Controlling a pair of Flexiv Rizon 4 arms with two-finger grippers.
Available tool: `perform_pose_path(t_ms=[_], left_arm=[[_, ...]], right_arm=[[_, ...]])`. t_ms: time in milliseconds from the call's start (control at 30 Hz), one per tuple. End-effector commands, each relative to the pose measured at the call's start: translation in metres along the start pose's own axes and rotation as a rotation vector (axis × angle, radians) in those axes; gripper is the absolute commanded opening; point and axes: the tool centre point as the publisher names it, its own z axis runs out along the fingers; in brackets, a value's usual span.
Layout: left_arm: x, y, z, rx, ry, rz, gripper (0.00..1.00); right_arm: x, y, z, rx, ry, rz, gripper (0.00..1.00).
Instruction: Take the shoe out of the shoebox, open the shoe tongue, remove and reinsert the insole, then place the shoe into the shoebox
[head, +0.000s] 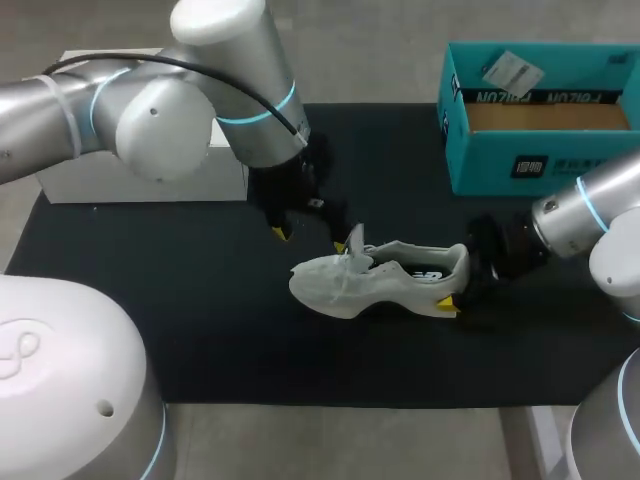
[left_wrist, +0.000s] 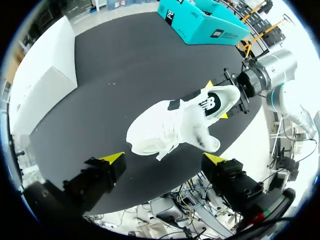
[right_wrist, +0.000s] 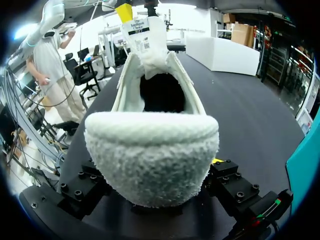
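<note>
Closest in, the white shoe (right_wrist: 152, 160) shows its fuzzy heel, pinched from both sides by the right claw (head: 458, 280). It stands on its sole on the black counter (head: 200, 330), toe pointing away from that claw. Above the shoe's laces hangs the left claw (head: 311, 238), fingers spread wide, one yellow tip just beside the raised tongue (right_wrist: 145, 37). Well apart from the shoe, beyond its heel end, sits the teal shoebox (head: 540, 150), open-topped.
</note>
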Motion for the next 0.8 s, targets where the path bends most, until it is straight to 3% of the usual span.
perform_pose_path(t_ms=[33, 167, 500, 533, 600, 633, 800], left_arm=[[0.007, -0.005, -0.019, -0.226, 0.024, 1.025, 1.0], [0.018, -0.008, -0.028, -0.236, -0.073, 1.186, 1.0], [0.032, -0.02, -0.023, -0.27, -0.13, 1.513, 1.0], [0.032, -0.023, -0.022, -0.275, -0.144, 1.544, 0.92], [0.033, -0.027, -0.022, -0.258, -0.176, 1.61, 0.27], [0.034, -0.029, -0.023, -0.253, -0.173, 1.612, 0.0], [0.035, -0.035, -0.024, -0.186, -0.173, 1.558, 0.0]], right_arm=[[-0.001, -0.002, 0.005, 0.001, -0.001, 0.001, 0.0], [-0.001, -0.002, 0.005, 0.001, -0.001, 0.001, 0.0], [-0.001, -0.002, 0.005, 0.001, -0.001, 0.001, 0.0], [-0.001, -0.002, 0.005, 0.001, -0.001, 0.001, 0.0], [-0.001, -0.002, 0.005, 0.001, -0.001, 0.001, 0.0], [-0.001, -0.002, 0.005, 0.001, -0.001, 0.001, 0.0], [-0.001, -0.002, 0.005, 0.001, -0.001, 0.001, 0.0]])
